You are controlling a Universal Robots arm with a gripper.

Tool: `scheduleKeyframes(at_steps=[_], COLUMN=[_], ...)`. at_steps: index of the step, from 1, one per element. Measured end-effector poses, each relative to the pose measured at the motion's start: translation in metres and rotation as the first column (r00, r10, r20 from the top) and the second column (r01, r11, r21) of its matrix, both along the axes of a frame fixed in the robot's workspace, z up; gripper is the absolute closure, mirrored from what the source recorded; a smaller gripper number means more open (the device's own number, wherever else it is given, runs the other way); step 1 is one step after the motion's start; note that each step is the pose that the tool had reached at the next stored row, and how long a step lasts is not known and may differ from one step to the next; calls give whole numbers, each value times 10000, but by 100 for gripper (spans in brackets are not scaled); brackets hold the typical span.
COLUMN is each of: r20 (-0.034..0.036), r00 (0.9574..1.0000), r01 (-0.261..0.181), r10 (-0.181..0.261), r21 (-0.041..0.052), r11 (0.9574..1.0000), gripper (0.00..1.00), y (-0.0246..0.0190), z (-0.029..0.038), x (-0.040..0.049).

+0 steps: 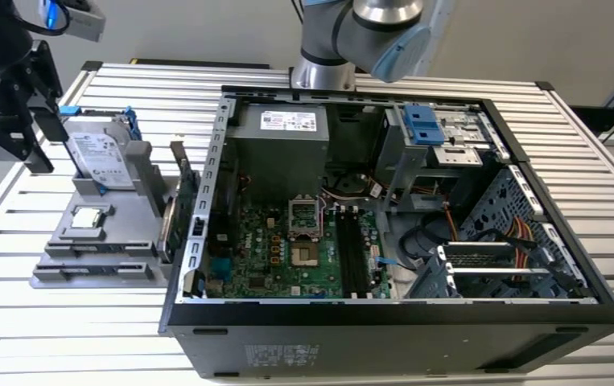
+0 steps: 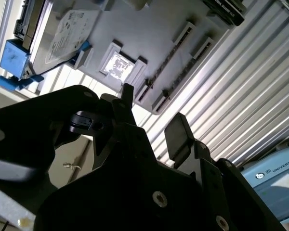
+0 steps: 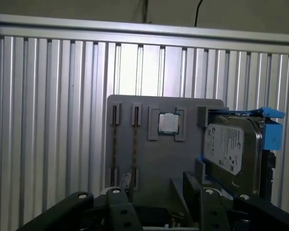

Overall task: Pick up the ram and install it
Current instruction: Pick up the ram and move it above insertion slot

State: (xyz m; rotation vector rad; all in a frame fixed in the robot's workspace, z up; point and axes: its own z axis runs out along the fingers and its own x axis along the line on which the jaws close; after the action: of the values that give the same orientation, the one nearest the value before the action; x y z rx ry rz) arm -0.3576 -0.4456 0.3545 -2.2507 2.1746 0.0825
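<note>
Grey holder (image 1: pixel 65 277), exterior view: by the desk's (image 1: pixel 575 137) edge on the exterior view's left, beside the open case (image 1: pixel 393 338); pincer (image 1: pixel 22 149) hangs near it.
Pincer, second wrist view: spread, nothing between.
Ram (image 3: pixel 135 144), first wrist view: on edge in a holder slot, likely kept upright for gripping.

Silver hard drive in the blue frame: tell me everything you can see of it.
The silver metal hard drive carries a white label on its face and sits in a blue plastic frame. It stands on edge, leaning, at one end of the grey plastic parts holder, which supports it, next to a small square chip.
</note>
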Motion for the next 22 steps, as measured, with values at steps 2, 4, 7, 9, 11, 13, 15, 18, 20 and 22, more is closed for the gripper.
scheduleKeyframes(at_steps=[2, 4, 7, 9, 11, 13, 15, 18, 20, 22], r20=[0, 0, 0, 1, -1, 0, -1, 0, 0, 0], r00=[10000, 10000, 10000, 10000, 10000, 10000, 10000, 10000, 10000, 10000], r01=[8, 15, 27, 34, 41, 47, 53, 61, 66, 70], r10=[-8, -15, -27, -34, -41, -47, -53, -61, -66, -70], r21=[0, -1, -1, 0, -1, -1, -1, -1, -1, -1], r11=[10000, 10000, 10000, 10000, 10000, 10000, 10000, 10000, 10000, 10000], gripper=[0, 0, 0, 0, 0, 0, 0, 0, 0, 0], y=[0, 0, 0, 0, 0, 0, -1, 0, 0, 0], z=[-16, -32, -57, -74, -89, -104, -118, -142, -157, -172], x=[0, 0, 0, 0, 0, 0, 0, 0, 0, 0])
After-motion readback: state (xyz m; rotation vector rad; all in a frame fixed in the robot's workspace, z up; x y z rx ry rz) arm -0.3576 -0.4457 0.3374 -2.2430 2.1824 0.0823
